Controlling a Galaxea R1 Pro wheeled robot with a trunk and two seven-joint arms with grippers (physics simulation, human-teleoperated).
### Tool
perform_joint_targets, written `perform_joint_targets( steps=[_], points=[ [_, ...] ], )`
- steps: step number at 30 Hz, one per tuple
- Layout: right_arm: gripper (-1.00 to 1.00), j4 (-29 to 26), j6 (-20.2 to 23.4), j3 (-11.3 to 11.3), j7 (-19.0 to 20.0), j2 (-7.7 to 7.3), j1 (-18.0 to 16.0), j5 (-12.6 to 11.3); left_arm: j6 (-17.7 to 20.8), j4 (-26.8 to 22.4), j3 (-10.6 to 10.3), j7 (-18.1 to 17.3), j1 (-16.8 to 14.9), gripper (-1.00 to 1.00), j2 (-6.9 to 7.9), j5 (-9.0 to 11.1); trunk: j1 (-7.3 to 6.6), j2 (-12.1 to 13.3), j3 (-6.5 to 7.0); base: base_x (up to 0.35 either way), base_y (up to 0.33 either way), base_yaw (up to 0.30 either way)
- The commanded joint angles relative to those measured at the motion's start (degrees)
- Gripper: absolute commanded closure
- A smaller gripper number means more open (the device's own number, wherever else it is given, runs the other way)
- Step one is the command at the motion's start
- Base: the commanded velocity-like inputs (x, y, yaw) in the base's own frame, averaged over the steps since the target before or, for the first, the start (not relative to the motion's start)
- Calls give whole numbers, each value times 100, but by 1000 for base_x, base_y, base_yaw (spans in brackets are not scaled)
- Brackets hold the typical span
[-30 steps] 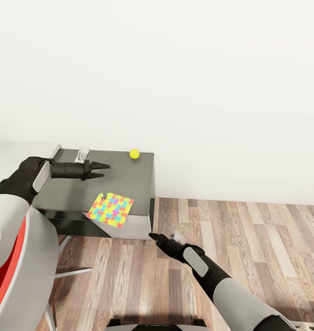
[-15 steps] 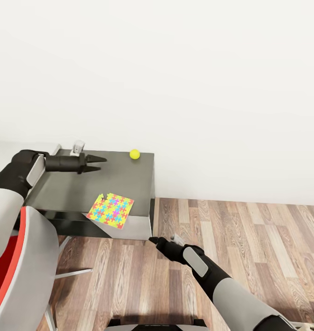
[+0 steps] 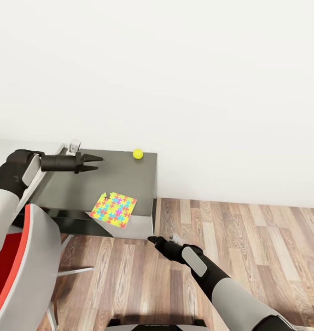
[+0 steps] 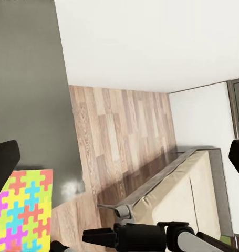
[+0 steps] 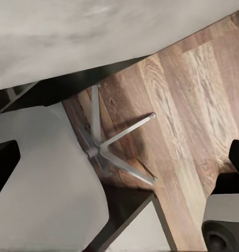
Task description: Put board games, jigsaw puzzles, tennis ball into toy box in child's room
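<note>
On the dark grey desk [image 3: 106, 179], a jigsaw puzzle [image 3: 113, 210] lies flat near the front edge, and the tennis ball [image 3: 137, 153] sits at its far edge, at about one o'clock from the puzzle and well apart from it. The left claw [image 3: 95, 163] hangs released above the desk, at about eleven o'clock from the puzzle, holding nothing. The right claw [image 3: 152, 239] is low beside the desk's front corner, over the wood floor [image 3: 249, 239]; whether it is clenched I cannot tell. The left wrist view adds the bed [image 4: 193, 194]; the right wrist view, the chair [image 5: 40, 178] base.
</note>
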Motion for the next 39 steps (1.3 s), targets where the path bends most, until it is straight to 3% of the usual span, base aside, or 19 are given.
perform_joint_targets(
  steps=[1, 6, 12, 18, 25, 34, 39],
  points=[
    [-100, -1, 8, 16, 16, 19, -5, -5, 29, 1, -25, -51, -6, -100, 13, 9, 3, -10, -8, 0, 0, 248],
    [-100, -97, 18, 54, 109, 142, -5, 8, 29, 1, -37, -297, -6, -100, 62, -7, 3, -10, -8, 0, 0, 128],
    [-100, -510, 20, 209, 971, 93, -5, 14, 29, 1, -34, -415, -6, -100, 91, -10, 3, -10, -8, 0, 0, 17],
    [-100, -584, -30, 231, 1442, 66, -5, 28, 29, 1, -26, -428, -6, -100, 89, 1, 3, -10, -8, 0, 0, 2],
    [-100, -589, -140, 236, 1500, -32, 2, 27, 29, -3, -5, -437, -6, -100, 76, 8, 3, -10, -8, 0, 0, 0],
    [-100, -614, -151, 252, 1506, -52, 3, 33, 29, -7, -6, -490, -6, -100, 62, 12, 3, -10, -8, 0, 0, 0],
    [-100, -613, -153, 395, 1506, -49, 3, 39, 29, -8, -15, -693, -5, -100, 55, 5, 3, -10, -8, 0, 0, 0]
  ],
)
